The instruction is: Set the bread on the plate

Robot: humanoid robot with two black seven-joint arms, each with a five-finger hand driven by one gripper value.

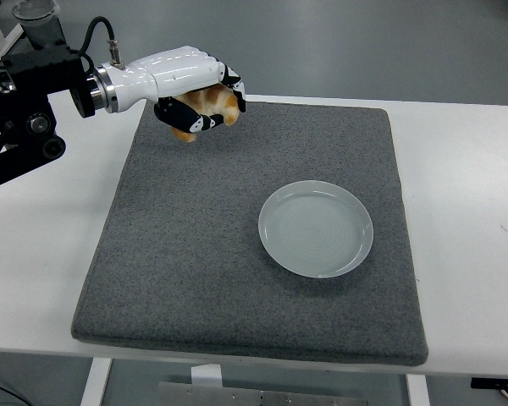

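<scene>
My left hand [205, 103] is white with black fingers and comes in from the upper left. Its fingers are curled around a golden-brown piece of bread [210, 105], held above the far left corner of the grey mat. A round pale plate [316, 227] lies on the mat, right of centre, with nothing on it. The plate is well to the right of and nearer than the hand. The right arm is out of view.
A grey felt mat [186, 254] covers most of the white table [470, 194]. The left arm's black body [21, 118] is at the left edge. The table's near edge runs along the bottom.
</scene>
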